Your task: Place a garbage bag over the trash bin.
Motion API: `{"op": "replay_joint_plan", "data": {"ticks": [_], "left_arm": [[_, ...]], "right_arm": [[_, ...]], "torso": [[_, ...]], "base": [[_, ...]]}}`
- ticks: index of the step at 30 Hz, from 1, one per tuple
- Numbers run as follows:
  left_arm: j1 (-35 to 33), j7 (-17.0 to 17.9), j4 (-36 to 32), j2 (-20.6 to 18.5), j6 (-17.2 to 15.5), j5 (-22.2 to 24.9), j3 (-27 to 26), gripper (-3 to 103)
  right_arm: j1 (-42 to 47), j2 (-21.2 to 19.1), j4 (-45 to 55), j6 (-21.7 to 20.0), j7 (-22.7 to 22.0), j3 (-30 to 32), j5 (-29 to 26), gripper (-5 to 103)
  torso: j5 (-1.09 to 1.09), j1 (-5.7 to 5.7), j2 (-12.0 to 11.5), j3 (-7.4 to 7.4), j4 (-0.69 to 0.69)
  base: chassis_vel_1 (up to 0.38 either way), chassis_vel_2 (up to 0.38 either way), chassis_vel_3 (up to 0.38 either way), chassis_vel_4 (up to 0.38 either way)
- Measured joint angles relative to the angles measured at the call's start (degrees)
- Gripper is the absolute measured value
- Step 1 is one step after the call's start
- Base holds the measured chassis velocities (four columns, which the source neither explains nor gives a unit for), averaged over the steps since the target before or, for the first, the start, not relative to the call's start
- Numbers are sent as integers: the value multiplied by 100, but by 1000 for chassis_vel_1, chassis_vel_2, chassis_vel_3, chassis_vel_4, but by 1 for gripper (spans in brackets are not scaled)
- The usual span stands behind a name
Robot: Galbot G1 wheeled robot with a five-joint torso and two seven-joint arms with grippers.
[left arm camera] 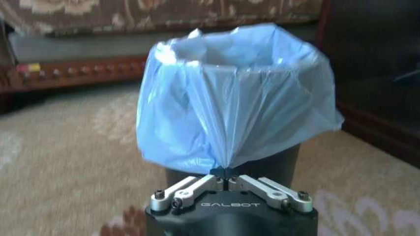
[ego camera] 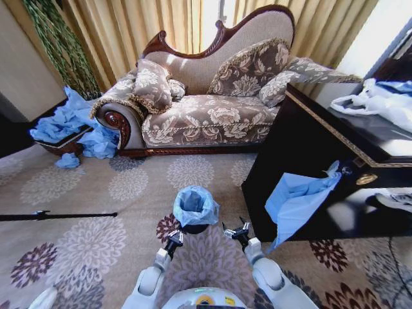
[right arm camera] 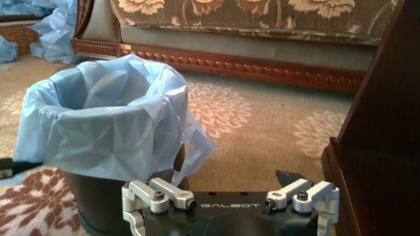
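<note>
I note the garbage bag [left arm camera: 229, 98] is thin, crinkled, semi-glossy light-blue plastic. The trash bin [right arm camera: 98, 201] looks smooth, dark and faintly shiny. Carpet [ego camera: 96, 193] is matt patterned pile; cabinet [ego camera: 309, 141] glossy dark wood.

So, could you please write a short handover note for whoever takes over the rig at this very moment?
Left gripper: shut on the hem of the garbage bag, low on the near side of the trash bin.
Right gripper: open, holding nothing, beside the bin on the carpet side toward the dark cabinet.
Things: the bin stands on the carpet in front of the robot, with the bag draped over its rim and its mouth open.
Done: the bag covers the rim and hangs down the outside.
Left: release the left pinch; probably check that the hem sits evenly all round.
</note>
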State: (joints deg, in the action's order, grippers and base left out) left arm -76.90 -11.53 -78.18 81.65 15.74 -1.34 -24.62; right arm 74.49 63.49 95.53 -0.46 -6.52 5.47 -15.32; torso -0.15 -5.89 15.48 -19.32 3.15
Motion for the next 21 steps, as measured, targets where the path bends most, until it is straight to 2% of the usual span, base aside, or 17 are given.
{"op": "replay_joint_plan", "data": {"ticks": [10,17,18,20,21], "left_arm": [[292,117,600,106,15,-31,40,0],[186,292,479,170,77,42,60,-1],[151,302,425,179,121,93,57,4],[119,303,375,180,161,145,52,4],[23,302,222,142,169,360,48,10]], "right_arm": [[112,-14,147,14,7,35,24,100],[130,0,234,12,-14,69,15,100],[134,1,247,13,-15,88,7,100],[140,-1,258,13,-16,99,-1,100],[163,-6,298,13,-17,129,-35,100]], "torso": [[0,0,0,-1,0],[1,0,0,-1,-1],[0,0,0,0,0],[-1,0,0,-1,0],[-1,0,0,-1,0]], "base": [[0,0,0,0],[0,0,0,0],[0,0,0,0],[0,0,0,0],[0,0,0,0]]}}
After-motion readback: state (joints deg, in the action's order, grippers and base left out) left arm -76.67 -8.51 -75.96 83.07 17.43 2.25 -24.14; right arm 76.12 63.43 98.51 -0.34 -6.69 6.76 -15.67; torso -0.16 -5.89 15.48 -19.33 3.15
